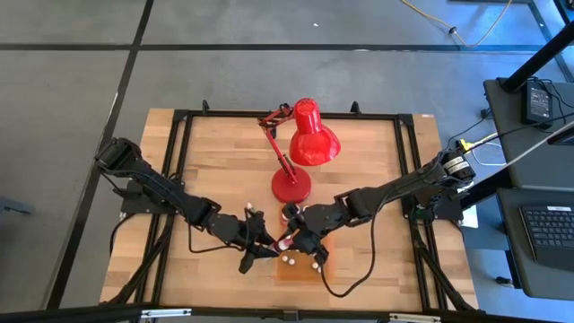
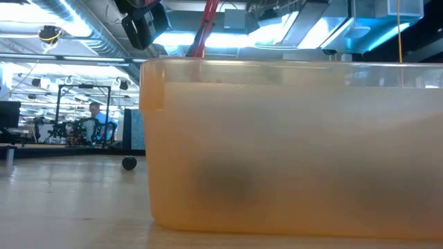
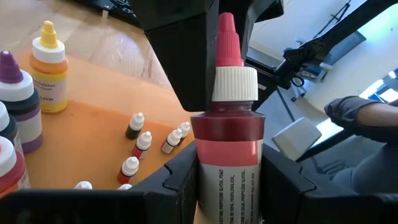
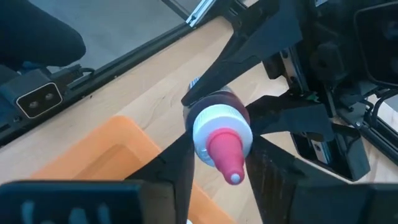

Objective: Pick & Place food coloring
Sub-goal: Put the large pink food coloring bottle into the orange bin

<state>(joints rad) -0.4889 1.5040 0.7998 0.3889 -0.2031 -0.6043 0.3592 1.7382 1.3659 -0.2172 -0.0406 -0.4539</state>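
Observation:
A food coloring bottle (image 3: 227,149) with a red body, white collar and pink-red pointed tip hangs between my two grippers over the near left corner of the orange tray (image 1: 309,269). My left gripper (image 1: 267,248) is shut on its body. My right gripper (image 1: 294,237) is part open around its cap end (image 4: 221,140). Several tiny dropper bottles (image 3: 142,144) with white caps stand on the tray. Larger bottles stand beside them, one orange with a yellow cap (image 3: 47,70) and one with a purple cap (image 3: 13,93). My left gripper pinches the bottle's labelled lower body (image 3: 227,186) between its two fingers, one on each side, coming from the table's left. The bottle is lifted clear of the tray. My right gripper has its two fingers on either side of the white collar (image 4: 205,127) below the tip, coming from the table's right and slanting down. The tip points toward the right wrist camera.
A big red desk lamp (image 1: 305,144) stands on its round base (image 1: 291,187) just behind the grippers. In the low view the tray's translucent wall (image 2: 291,145) fills the picture. A person's dark sleeve (image 3: 364,118) shows beyond the table.

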